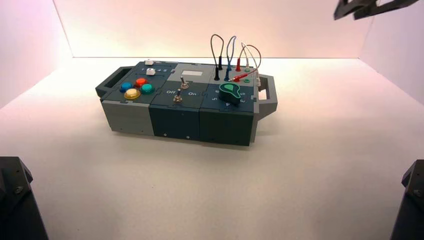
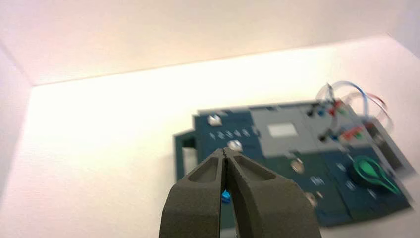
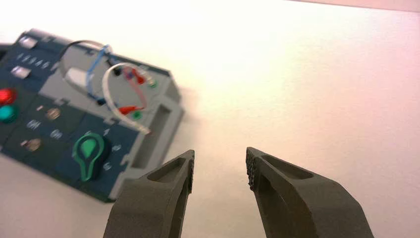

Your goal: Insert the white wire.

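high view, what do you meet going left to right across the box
blue button → red button → metal toggle switch nearer the robot → green knob → grey right-hand handle

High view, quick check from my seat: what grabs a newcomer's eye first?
Probably the looped wires, black, blue, red and white, arching over the box's far right part. Next, the cluster of bright round buttons on its left side, then the green-topped knob at the near right.

You have one box before you | four buttons | two sliders | two toggle switches | one knob | four wires
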{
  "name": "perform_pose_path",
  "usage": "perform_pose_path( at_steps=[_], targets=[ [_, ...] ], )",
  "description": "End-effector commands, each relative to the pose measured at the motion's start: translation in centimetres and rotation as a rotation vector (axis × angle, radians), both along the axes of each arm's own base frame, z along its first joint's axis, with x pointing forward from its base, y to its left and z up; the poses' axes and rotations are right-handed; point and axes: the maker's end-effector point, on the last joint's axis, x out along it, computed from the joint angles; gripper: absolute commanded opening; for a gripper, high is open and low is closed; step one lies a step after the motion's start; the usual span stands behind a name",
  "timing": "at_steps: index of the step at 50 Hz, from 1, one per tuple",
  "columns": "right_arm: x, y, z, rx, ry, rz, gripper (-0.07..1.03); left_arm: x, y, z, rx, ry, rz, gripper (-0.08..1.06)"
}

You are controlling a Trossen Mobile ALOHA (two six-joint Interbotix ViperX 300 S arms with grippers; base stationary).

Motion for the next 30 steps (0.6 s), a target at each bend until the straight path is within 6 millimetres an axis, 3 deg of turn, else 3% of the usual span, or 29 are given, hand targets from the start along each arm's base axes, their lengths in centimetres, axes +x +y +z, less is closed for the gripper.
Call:
perform_pose_path(
  at_steps=[1,14,30],
  targets=[
    [0.3,1.4,1.5,0.024,-0.027,0.042,0.56,0.2,-0.5,1.2,-0.005,0.002,-0.024,-0.03],
    [-0.5,3.6,1.5,0.087,0.010,0.087,0.56,-0.6,-1.3,2.0,-0.003,0.072,-0.082,-0.03],
    [-0.5,4.0,1.8,0.089,0.033,0.101,0.56,-1.3,-2.1,1.9,0.001,0.158,-0.133,-0.03]
  ],
)
